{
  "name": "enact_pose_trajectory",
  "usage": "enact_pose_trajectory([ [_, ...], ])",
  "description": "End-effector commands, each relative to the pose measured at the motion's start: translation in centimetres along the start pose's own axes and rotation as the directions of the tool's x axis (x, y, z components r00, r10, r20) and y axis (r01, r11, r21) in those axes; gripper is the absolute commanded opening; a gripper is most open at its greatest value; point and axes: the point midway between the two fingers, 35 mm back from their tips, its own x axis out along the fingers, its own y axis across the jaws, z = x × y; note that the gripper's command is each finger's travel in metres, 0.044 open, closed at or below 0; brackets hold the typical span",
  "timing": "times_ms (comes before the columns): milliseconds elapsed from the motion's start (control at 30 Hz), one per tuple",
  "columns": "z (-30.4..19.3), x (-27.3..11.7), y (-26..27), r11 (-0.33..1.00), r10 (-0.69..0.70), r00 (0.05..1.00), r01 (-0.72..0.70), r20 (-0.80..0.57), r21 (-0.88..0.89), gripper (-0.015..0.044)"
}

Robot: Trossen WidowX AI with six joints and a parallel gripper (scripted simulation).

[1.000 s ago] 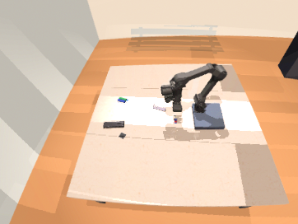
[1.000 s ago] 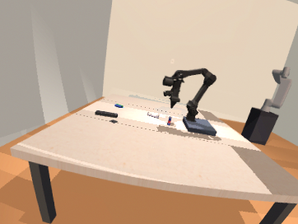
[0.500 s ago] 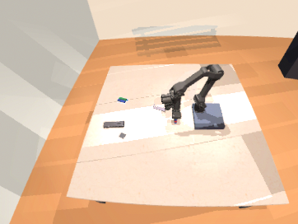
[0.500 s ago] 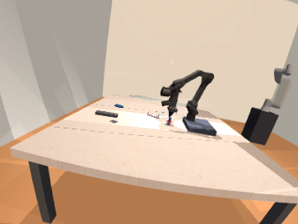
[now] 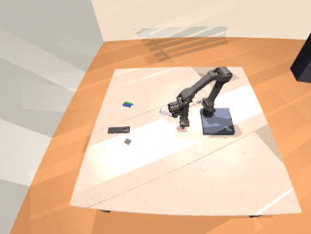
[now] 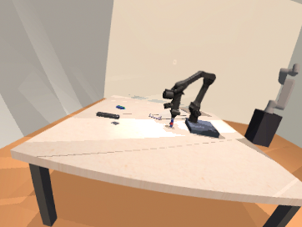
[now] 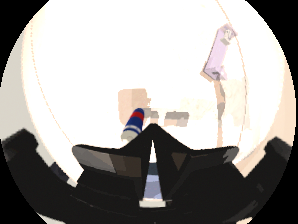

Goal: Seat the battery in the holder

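Right at the claw (image 7: 150, 129) tip, in the wrist view, the fingers are pinched together with hardly a slit between them, and nothing sits in that slit. The claw is closed on air. The battery (image 7: 136, 121) pokes up just at 11 o'clock of the tips, showing blue and red bands and a pale end. It is touching or nearly touching the left finger; I cannot tell which. Seen from above, it sits on the bench (image 5: 172, 181) right under the claw, close to the arm's base.

My read is that it's a small, stiff, smooth cylinder, light, and quick to roll or squirt sideways if pinched off-centre. The grip belongs across the middle of the barrel, leaving both ends free for spring and lip. That calls for opening wide and centring over it first.

Moving outward in the top view, a lilac piece (image 5: 165, 113), most likely the holder, lies just beside the claw at 10 o'clock. Well apart at 9 o'clock lies a long black bar (image 5: 118, 130), with a small grey square (image 5: 127, 141) near it. Farthest out, again at 10 o'clock, is a green-and-blue block (image 5: 127, 104). Seating has not begun.
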Motion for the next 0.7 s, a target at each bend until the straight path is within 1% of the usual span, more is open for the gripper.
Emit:
enact_pose_trajectory([
  [0,0.3,-0.1,0.7,1.000,0.002,1.000,-0.002,0.006,0.003,0.0000],
  [667,0.1,-0.1,3.9,1.000,0.005,1.000,-0.005,0.006,0.003,0.0000],
])
